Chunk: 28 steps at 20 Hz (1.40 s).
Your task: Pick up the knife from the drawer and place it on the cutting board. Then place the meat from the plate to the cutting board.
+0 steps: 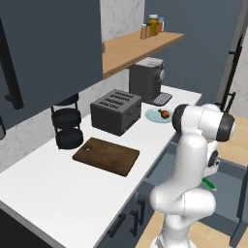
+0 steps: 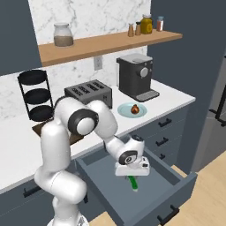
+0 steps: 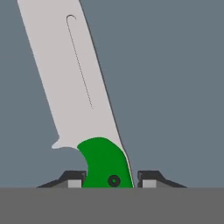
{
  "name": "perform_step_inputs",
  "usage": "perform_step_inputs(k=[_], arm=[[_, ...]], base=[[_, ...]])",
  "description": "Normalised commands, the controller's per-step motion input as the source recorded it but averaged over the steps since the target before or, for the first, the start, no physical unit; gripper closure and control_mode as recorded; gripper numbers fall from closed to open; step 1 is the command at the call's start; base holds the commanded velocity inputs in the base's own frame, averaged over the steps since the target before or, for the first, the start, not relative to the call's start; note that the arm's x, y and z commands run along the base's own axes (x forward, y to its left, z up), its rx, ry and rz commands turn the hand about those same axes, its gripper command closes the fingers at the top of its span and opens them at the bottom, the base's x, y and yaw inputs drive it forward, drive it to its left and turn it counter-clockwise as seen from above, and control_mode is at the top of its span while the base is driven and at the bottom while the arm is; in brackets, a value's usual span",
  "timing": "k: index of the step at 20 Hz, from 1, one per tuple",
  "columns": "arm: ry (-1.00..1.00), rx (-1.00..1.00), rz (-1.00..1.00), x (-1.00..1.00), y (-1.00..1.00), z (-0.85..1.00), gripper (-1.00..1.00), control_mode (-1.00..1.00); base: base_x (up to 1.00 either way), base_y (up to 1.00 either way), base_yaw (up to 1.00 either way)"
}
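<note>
**Instructor:** Jaws first: in your hand view, the two dark fingertips (image 3: 75,178) stand on either side of the green handle of the knife (image 3: 74,87), the left tip touching it, the right tip just short of it. You can read the gripper (image 3: 109,180) as open around the handle, not yet closed on it.

**Operator:** Where does the knife lie?

**Instructor:** Inside the open drawer (image 2: 185,187). Your right base view shows the green handle (image 2: 133,182) just below the gripper (image 2: 131,175), against the drawer's grey floor. In your hand view the pale blade runs up and to the left over that same floor. The knife rests on the floor, not raised off it.

**Operator:** And the other items?

**Instructor:** Look at the white surface (image 1: 58,193) in your left base view. The cutting board (image 1: 106,155) lies flat in front of the toaster (image 1: 116,112), with nothing on it. The plate (image 1: 156,115) sits beyond the toaster, near the coffee machine (image 1: 147,80), and the meat (image 1: 165,114) lies on it. A black tiered rack (image 1: 67,127) stands to the left of the board.
</note>
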Motion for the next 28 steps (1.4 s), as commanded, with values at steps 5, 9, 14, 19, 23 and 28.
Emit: perform_step_inputs(k=[5,9,14,19,23,28], arm=[[0.00,0.08,0.25,-0.41,-0.14,1.00,1.00,-1.00],[-0.07,0.01,0.33,-0.88,0.00,1.00,1.00,-1.00],[-0.13,0.03,0.27,-0.95,0.00,1.00,1.00,-1.00],[-0.03,0.02,0.21,-0.24,0.35,1.00,1.00,-1.00],[0.00,0.02,0.33,0.11,0.79,1.00,1.00,-1.00],[0.00,0.00,0.32,0.12,0.97,0.93,1.00,-1.00]], base=[[0.00,0.00,0.00],[0.00,0.00,0.00],[0.00,0.00,0.00],[0.00,0.00,0.00],[0.00,0.00,0.00],[0.00,0.00,0.00]])
